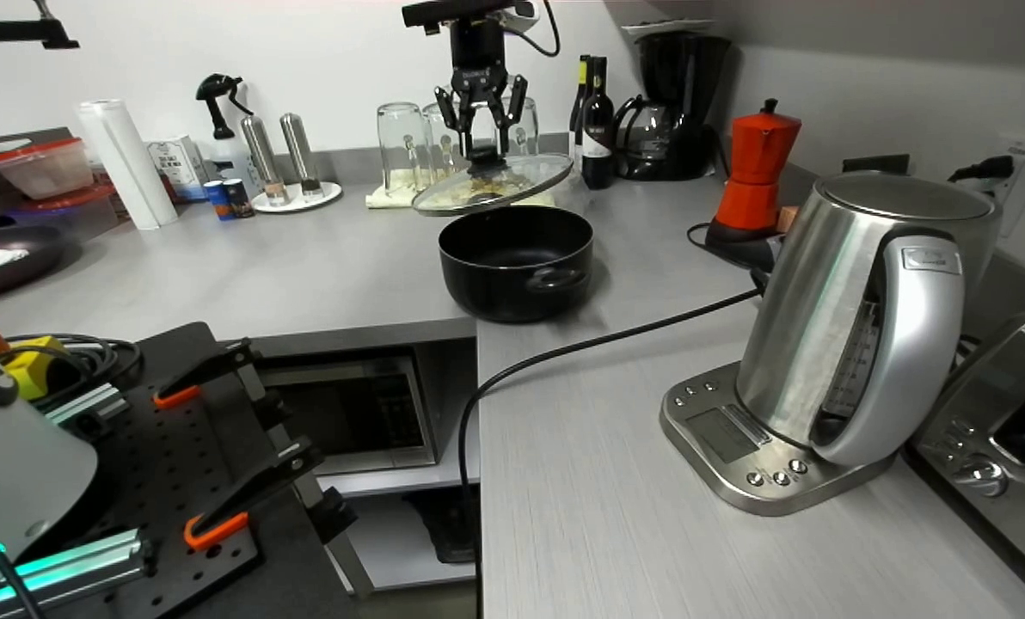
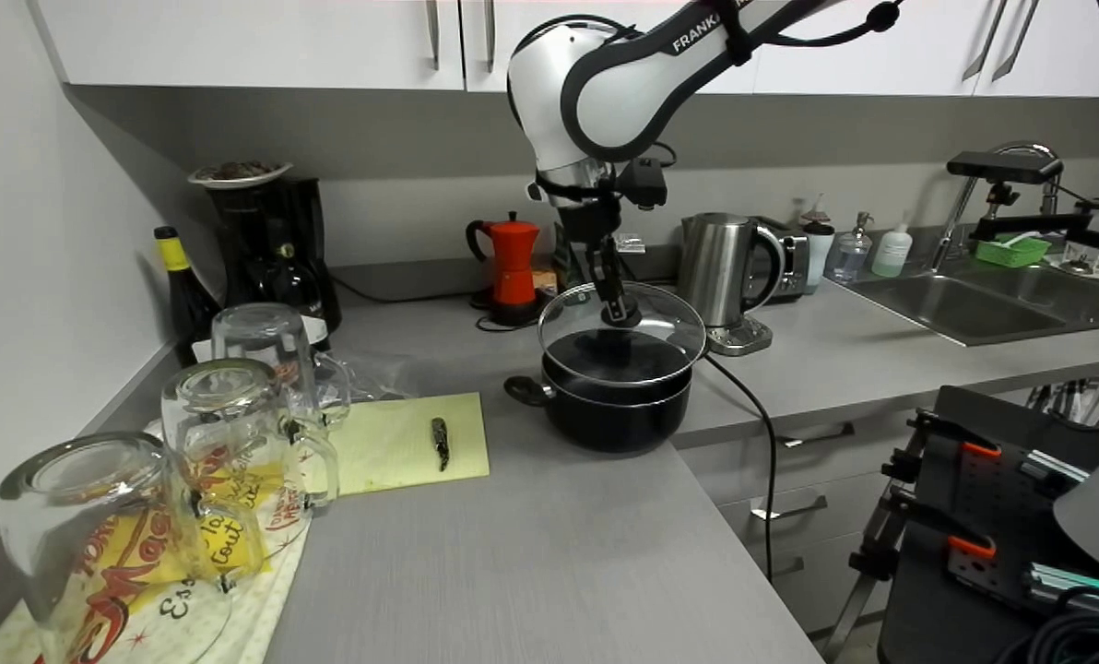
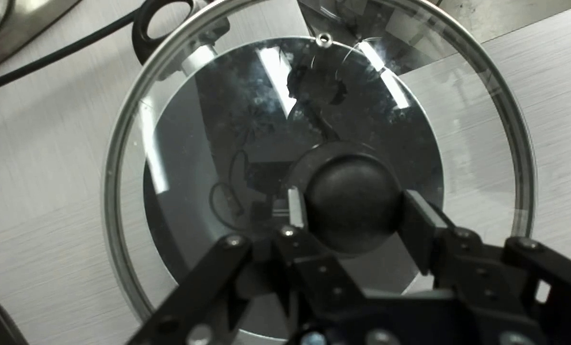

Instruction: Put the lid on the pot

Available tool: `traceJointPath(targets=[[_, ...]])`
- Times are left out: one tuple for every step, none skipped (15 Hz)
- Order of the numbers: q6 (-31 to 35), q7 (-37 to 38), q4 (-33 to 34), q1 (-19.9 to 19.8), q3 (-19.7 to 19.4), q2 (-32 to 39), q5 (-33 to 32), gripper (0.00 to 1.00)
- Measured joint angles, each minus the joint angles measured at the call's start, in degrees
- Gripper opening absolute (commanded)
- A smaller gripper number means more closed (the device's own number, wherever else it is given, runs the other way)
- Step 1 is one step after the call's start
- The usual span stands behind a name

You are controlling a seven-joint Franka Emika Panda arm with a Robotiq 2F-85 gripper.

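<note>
The clear glass lid (image 1: 530,178) with a metal rim hangs in the air above the pot. It is tilted, its right side higher in this exterior view. My gripper (image 1: 485,153) points down and is shut on the lid's black knob, with a finger on each side of the knob in the wrist view (image 3: 352,206). The black pot (image 1: 500,288) stands open on the counter, below and slightly nearer the camera than the lid. In an exterior view the lid (image 2: 665,337) overlaps the top of the pot (image 2: 605,426). In the wrist view the pot shows through the lid (image 3: 252,115).
A steel kettle (image 1: 813,327) on its base and a red moka pot (image 1: 758,172) stand to the right of the pot. A black cable (image 1: 616,335) runs past the pot. Glass mugs (image 2: 227,415) and wine bottles (image 2: 185,295) stand behind. The counter edge is close to the pot.
</note>
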Motion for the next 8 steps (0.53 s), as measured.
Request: traceJointPath(targets=[[0.09,-0.3,0.47,-0.58,-0.03,0.33,0.48,0.26],[0.23,-0.79,0.92,-1.13,-0.08,0.66,1.03,0.26],[0.3,-1.24,1.44,-1.67,-0.12,1.02,1.59,0.26],[0.37,-1.73,1.95,-2.19,-0.13,1.39,2.11,0.26],[0.43,-2.2,2.49,-2.7,-0.14,1.82,2.63,0.26],[0.48,-2.62,3.03,-3.13,-0.15,2.31,3.12,0.26],[0.55,-3.09,3.47,-3.45,-0.15,2.77,3.57,0.26],[0.63,-3.42,3.88,-3.69,-0.15,3.26,3.94,0.26]])
